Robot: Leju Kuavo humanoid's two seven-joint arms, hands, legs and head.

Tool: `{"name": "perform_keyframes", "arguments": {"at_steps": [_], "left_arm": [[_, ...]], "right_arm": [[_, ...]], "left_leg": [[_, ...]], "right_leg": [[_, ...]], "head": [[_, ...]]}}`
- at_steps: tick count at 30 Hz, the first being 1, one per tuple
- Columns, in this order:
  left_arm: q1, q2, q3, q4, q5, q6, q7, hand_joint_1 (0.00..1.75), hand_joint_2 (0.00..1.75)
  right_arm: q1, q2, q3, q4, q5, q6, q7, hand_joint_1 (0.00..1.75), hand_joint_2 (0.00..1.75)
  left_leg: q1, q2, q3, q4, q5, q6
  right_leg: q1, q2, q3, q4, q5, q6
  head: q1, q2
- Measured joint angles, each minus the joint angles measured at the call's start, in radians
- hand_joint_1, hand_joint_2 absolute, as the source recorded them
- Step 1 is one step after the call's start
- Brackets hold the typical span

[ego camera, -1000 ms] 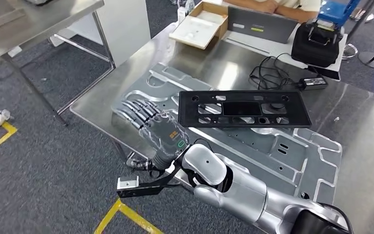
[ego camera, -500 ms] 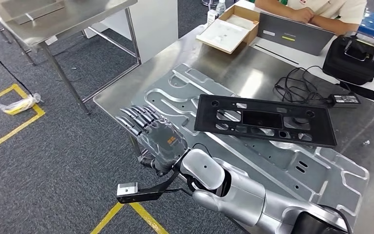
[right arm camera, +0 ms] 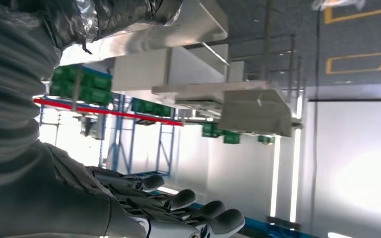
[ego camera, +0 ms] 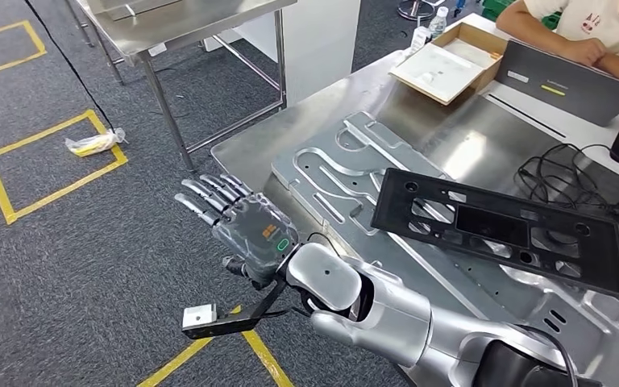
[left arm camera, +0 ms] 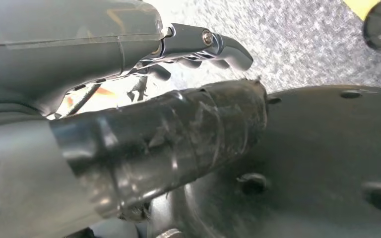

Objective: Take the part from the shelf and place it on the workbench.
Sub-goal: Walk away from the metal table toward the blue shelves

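Note:
The black part (ego camera: 500, 230), a flat plastic frame with cut-outs, lies on a silver stamped metal panel (ego camera: 346, 169) on the steel workbench (ego camera: 290, 133). My right hand (ego camera: 238, 226) hovers over the carpet just left of the workbench's front corner, fingers stretched out and apart, holding nothing. It is well clear of the black part. In the right wrist view the same hand (right arm camera: 178, 208) points towards a steel table (right arm camera: 228, 99). My left hand (left arm camera: 129, 99) hangs low with its fingers (left arm camera: 218, 47) apart from the thumb and nothing between them.
A steel table (ego camera: 177, 16) stands at the back left. A person (ego camera: 580, 32) sits behind the workbench by a grey laptop (ego camera: 564, 85), an open cardboard box (ego camera: 443, 64) and cables (ego camera: 556, 173). Yellow tape (ego camera: 48, 161) and a plastic bag (ego camera: 93, 143) mark the carpet.
The camera has turned left, so the whole scene has slid right. My right hand has drawn back off the workbench's edge and is now over the carpet. The black part stays on the panel.

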Motion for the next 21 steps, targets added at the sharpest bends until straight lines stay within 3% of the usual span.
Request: {"name": "perform_keyframes", "arguments": {"at_steps": [2, 3, 5, 6, 7, 9, 10, 11, 14, 15, 17, 19, 21], "left_arm": [[-0.001, 0.001, -0.002, 0.000, 0.000, 0.001, -0.004, 0.00, 0.00], [0.000, 0.001, -0.003, 0.000, 0.000, 0.002, -0.005, 0.00, 0.00], [0.001, 0.001, -0.006, 0.000, 0.000, 0.002, -0.007, 0.00, 0.00], [0.000, 0.001, -0.007, 0.000, 0.000, 0.002, -0.007, 0.00, 0.00], [-0.001, 0.001, -0.007, 0.000, 0.000, 0.002, -0.008, 0.00, 0.00], [-0.002, 0.001, -0.008, 0.000, 0.000, 0.004, -0.009, 0.00, 0.00], [-0.001, 0.001, -0.008, 0.000, 0.000, 0.005, -0.011, 0.00, 0.00], [0.000, 0.002, -0.008, 0.000, 0.000, 0.007, -0.013, 0.00, 0.00], [0.001, 0.003, -0.008, 0.000, 0.000, 0.010, -0.016, 0.00, 0.00], [0.001, 0.003, -0.008, 0.000, 0.000, 0.011, -0.017, 0.00, 0.00], [0.003, 0.003, -0.008, 0.000, 0.000, 0.012, -0.017, 0.00, 0.00], [0.005, 0.003, -0.008, 0.000, 0.000, 0.015, -0.017, 0.00, 0.00], [0.004, 0.002, -0.009, 0.000, -0.001, 0.017, -0.017, 0.00, 0.00]], "right_arm": [[-0.002, 0.004, 0.002, 0.002, 0.000, 0.003, 0.001, 0.00, 1.75], [-0.004, 0.007, 0.004, 0.003, 0.000, 0.004, 0.002, 0.00, 1.75], [-0.011, 0.016, 0.006, 0.004, 0.000, 0.005, 0.003, 0.00, 1.75], [-0.014, 0.019, 0.007, 0.004, 0.000, 0.007, 0.003, 0.00, 1.75], [-0.015, 0.021, 0.008, 0.005, 0.000, 0.008, 0.003, 0.00, 1.75], [-0.015, 0.021, 0.012, 0.009, 0.000, 0.010, 0.003, 0.00, 1.75], [-0.016, 0.021, 0.014, 0.011, 0.000, 0.011, 0.003, 0.00, 1.75], [-0.016, 0.021, 0.015, 0.012, 0.000, 0.012, 0.003, 0.00, 1.75], [-0.023, 0.025, 0.016, 0.012, -0.004, 0.016, 0.005, 0.00, 1.75], [-0.027, 0.027, 0.017, 0.012, -0.006, 0.019, 0.006, 0.00, 1.75], [-0.034, 0.032, 0.018, 0.011, -0.008, 0.028, 0.006, 0.00, 1.75], [-0.039, 0.036, 0.019, 0.011, -0.012, 0.034, 0.008, 0.00, 1.75], [-0.044, 0.036, 0.020, 0.011, -0.016, 0.037, 0.010, 0.00, 1.75]], "left_leg": [[0.006, -0.026, -0.013, -0.002, 0.006, -0.015], [0.007, -0.020, -0.016, 0.000, 0.005, -0.022], [0.004, 0.032, -0.038, 0.046, -0.021, -0.030], [0.002, 0.067, -0.062, 0.098, -0.046, -0.033], [0.002, 0.088, -0.094, 0.160, -0.073, -0.036], [0.003, 0.103, -0.141, 0.244, -0.096, -0.040], [0.003, 0.107, -0.139, 0.239, -0.083, -0.041], [0.003, 0.113, -0.118, 0.200, -0.058, -0.041], [-0.003, 0.152, -0.024, 0.032, 0.004, -0.031], [-0.006, 0.158, -0.011, 0.008, 0.008, -0.026], [-0.010, 0.143, -0.013, 0.002, 0.010, -0.013], [-0.008, 0.125, -0.013, -0.004, 0.016, -0.001], [-0.005, 0.110, -0.012, -0.009, 0.022, 0.009]], "right_leg": [[0.001, -0.012, 0.003, -0.012, -0.001, -0.004], [0.001, -0.027, 0.007, -0.017, 0.001, -0.009], [-0.003, -0.057, 0.020, -0.031, 0.004, -0.020], [-0.001, -0.074, 0.025, -0.034, 0.003, -0.024], [0.001, -0.091, 0.028, -0.034, 0.001, -0.027], [0.005, -0.126, 0.029, -0.031, -0.003, -0.030], [0.006, -0.141, 0.029, -0.029, -0.006, -0.029], [0.006, -0.155, 0.030, -0.027, -0.009, -0.028], [0.011, -0.187, 0.033, -0.020, -0.018, -0.016], [0.013, -0.194, 0.034, -0.019, -0.020, -0.011], [0.015, -0.207, 0.037, -0.019, -0.022, 0.000], [0.010, -0.192, 0.034, -0.004, -0.038, 0.011], [0.006, -0.145, 0.000, 0.077, -0.091, 0.018]], "head": [[0.001, 0.000], [0.000, 0.000], [-0.001, 0.000], [-0.001, 0.000], [-0.001, 0.000], [-0.001, 0.000], [-0.001, 0.000], [-0.001, 0.000], [-0.001, 0.000], [-0.001, 0.000], [0.000, 0.000], [0.000, 0.000], [0.000, 0.000]]}}
